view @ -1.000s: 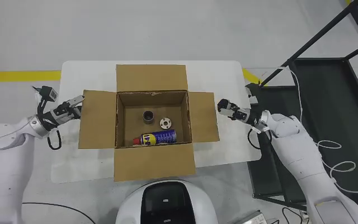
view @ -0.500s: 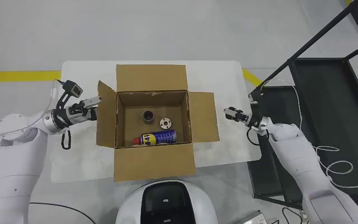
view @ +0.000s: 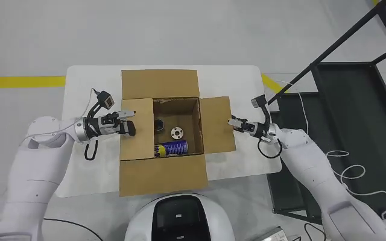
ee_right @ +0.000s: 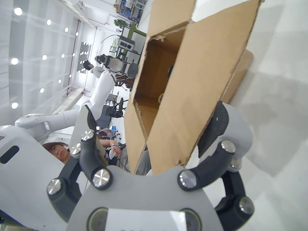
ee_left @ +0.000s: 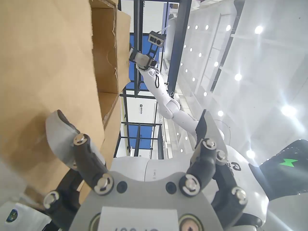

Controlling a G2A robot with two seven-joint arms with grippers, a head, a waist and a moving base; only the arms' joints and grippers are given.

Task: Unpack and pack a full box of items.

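The cardboard box (view: 163,176) sits mid-table. Its left flap (view: 136,141) is folded in over the opening, and my left gripper (view: 128,128) is open with one finger (ee_left: 60,131) pressed against that flap (ee_left: 48,49). Its right flap (view: 217,125) lies outward. My right gripper (view: 232,122) is open at that flap's outer edge, the cardboard (ee_right: 204,73) between its spread fingers (ee_right: 223,121). Inside lie a blue spray can (view: 173,146), a dark cylinder (view: 159,125) and a silver flange (view: 177,132).
The back flap (view: 160,83) and front flap lie outward above the white table (view: 241,78). A black metal rack (view: 344,108) stands close to the table's right side. A yellow floor line (view: 30,81) runs at the left.
My left gripper swept right, lifting the left flap and folding it over the box. My right gripper drew back, then came in to the right flap's outer edge.
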